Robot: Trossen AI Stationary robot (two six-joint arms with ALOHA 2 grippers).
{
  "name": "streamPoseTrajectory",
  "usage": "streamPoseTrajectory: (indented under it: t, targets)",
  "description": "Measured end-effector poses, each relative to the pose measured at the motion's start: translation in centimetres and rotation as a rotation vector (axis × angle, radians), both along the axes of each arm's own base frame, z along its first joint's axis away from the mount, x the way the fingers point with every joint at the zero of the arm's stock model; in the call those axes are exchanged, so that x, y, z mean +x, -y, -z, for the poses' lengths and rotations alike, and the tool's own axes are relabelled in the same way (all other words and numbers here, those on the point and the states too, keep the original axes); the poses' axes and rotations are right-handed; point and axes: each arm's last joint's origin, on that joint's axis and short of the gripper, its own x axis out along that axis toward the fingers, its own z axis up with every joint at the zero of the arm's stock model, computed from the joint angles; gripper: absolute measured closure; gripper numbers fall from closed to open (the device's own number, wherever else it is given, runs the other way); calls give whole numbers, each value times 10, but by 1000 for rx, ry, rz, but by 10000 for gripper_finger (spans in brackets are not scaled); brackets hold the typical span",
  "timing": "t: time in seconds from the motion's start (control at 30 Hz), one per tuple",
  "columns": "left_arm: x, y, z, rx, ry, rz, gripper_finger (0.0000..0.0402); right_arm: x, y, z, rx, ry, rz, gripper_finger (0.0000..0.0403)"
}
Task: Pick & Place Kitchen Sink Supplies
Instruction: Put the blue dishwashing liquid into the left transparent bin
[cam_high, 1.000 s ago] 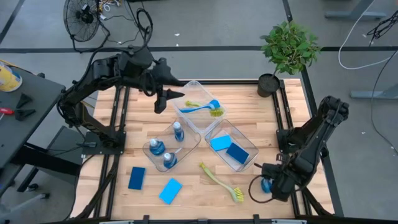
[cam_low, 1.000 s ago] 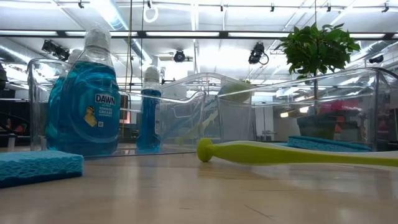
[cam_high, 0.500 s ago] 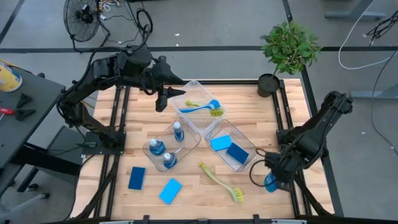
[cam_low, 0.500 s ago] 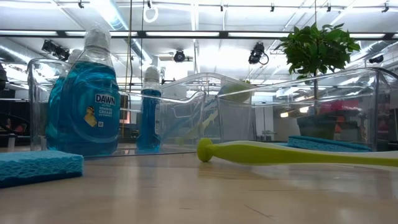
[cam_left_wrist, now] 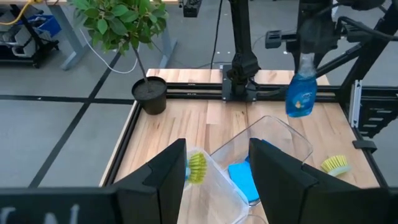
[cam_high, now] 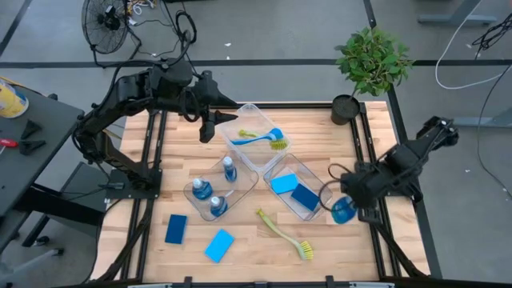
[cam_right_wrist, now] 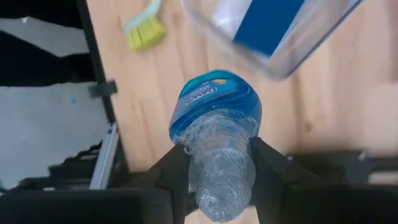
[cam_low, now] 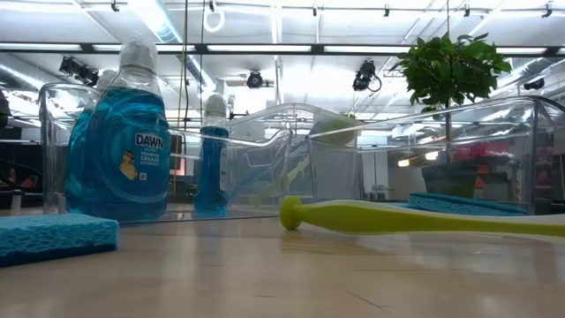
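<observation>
High view, right gripper (cam_high: 349, 200): clamped on a bottle of blue liquid (cam_high: 344, 210), held just beside the sponge bin (cam_high: 320, 186) at the table's right side.
High view, change: a second ago this gripper and the bottle sat low at the table's front-right edge; they have since travelled up and inward toward the bins. Judged meaning: the pick is done and the carry is under way.
High view, left gripper (cam_high: 210, 128): poised off the table's far-left corner, next to the brush bin (cam_high: 246, 112); unchanged over the last second.
High view, remaining items: a yellow-green brush (cam_high: 284, 233), a dark sponge (cam_high: 176, 228) and a light sponge (cam_high: 219, 245) lie loose on the table (cam_high: 248, 264); the bottle bin (cam_high: 240, 186) holds three bottles.
Low view: no gripper visible; a bottle in its bin (cam_low: 119, 146) and the brush handle (cam_low: 424, 218) as before.
Left wrist view: fingers (cam_left_wrist: 165, 174) stand apart, empty; the carried bottle (cam_left_wrist: 301, 90) hangs in the far arm's grip.
Right wrist view: fingers (cam_right_wrist: 177, 174) pinch the bottle's clear neck (cam_right_wrist: 217, 168).
</observation>
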Motion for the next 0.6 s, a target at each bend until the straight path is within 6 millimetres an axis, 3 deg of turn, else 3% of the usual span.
streamPoseTrajectory:
  t: [0.3,0.6]
  targets:
    - [-1,0,0,0,1,0,223,26,33,-4,-115,158,-131,280]
    - [-10,1,-8,38,34,-23,223,73,62,2,-178,320,-248,280]
